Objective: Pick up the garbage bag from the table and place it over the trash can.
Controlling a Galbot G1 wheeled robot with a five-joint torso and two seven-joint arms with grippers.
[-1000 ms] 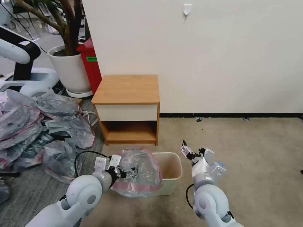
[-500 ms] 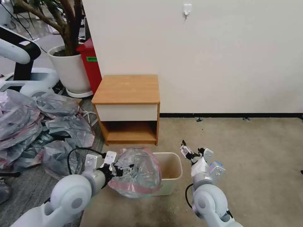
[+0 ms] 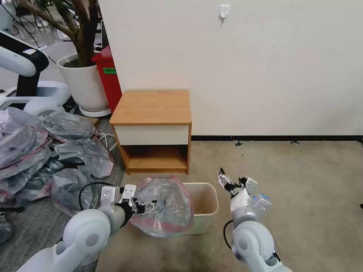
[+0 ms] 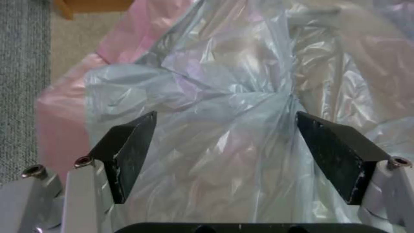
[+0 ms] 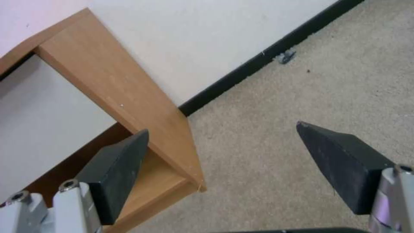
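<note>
Left gripper [image 4: 224, 155] back, jaws wide around garbage bag [image 4: 224, 97].

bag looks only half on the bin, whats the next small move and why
Probably reach the right gripper, open and idle beside the trash can, toward the garbage bag. The bag bunches over the can's left side at the open left gripper, leaving the right half of the rim uncovered.

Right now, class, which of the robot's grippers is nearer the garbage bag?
Left. The left gripper is open against the garbage bag on the trash can; the right gripper is open beyond the can's other side.
</note>
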